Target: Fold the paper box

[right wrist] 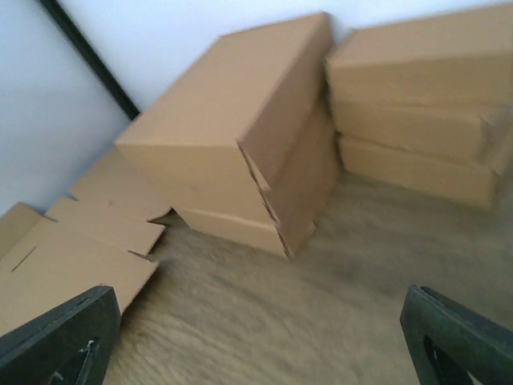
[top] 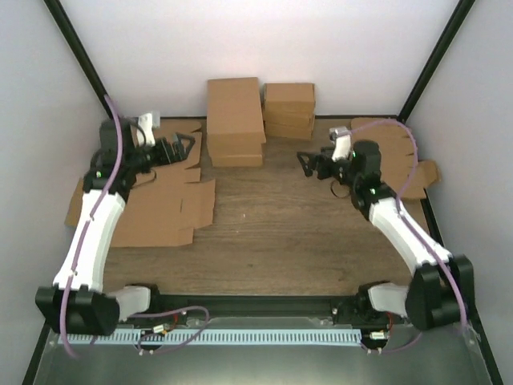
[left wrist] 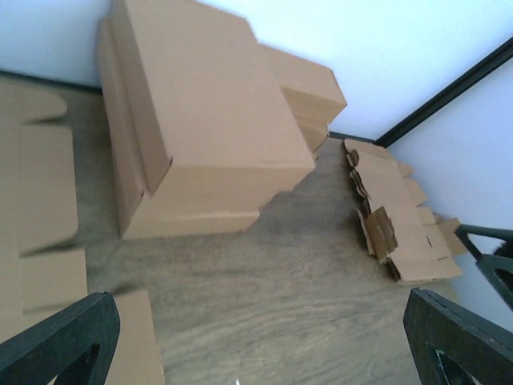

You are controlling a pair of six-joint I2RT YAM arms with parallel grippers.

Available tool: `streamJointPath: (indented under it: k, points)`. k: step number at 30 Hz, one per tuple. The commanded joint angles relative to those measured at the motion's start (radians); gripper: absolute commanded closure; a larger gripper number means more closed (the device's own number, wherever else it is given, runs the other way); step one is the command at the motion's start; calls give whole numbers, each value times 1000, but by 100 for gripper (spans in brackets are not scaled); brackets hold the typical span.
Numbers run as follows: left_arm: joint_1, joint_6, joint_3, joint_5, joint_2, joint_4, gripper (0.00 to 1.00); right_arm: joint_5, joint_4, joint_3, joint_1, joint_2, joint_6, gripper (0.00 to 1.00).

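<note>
Cardboard surrounds both arms on the wooden table (top: 280,216). The left claw (top: 186,146) hangs with its fingers spread wide and nothing between them. It is over the far edge of the big flat sheets (top: 160,204), which spread below and behind it. Just ahead of it stand the folded boxes (top: 235,120), piled in two stacks against the back wall. The right claw (top: 305,164) is also spread wide and empty, above bare wood. Its tips are turned toward those same stacks, which stand ahead of it and a little apart. The paper box (left wrist: 409,249) lies flat and unfolded, flaps out, on top of a small pile of like blanks. That pile is behind the right claw at the table's right edge, partly hidden by that arm in the top view. From the left claw it lies well ahead, across the table, past the folded boxes. Neither claw touches it.
</note>
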Motion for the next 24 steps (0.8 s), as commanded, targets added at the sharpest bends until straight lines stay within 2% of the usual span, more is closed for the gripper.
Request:
streamJointPath:
  k: [1, 4, 9, 13, 18, 22, 24]
  points:
    - [-5, -103, -341, 6, -218, 203, 0, 184, 38, -227, 4, -243, 126, 0]
    - [-6, -174, -603, -11, -399, 363, 0, 140, 73, -403, 3, -395, 182, 0]
    - [-6, -206, -908, -83, -647, 472, 0, 107, 49, -615, 4, -637, 187, 0]
    - [-7, -214, -1052, -112, -757, 517, 0, 118, -21, -727, 4, -827, 172, 0]
    - [-8, -234, -1193, -147, -857, 587, 0, 59, -45, -822, 4, -999, 203, 0]
    - [-9, -231, -1265, -258, -919, 551, 0, 100, -54, -838, 3, -1048, 219, 0]
    - [-9, -206, -1259, -238, -939, 543, 0, 94, -46, -841, 4, -1041, 216, 0]
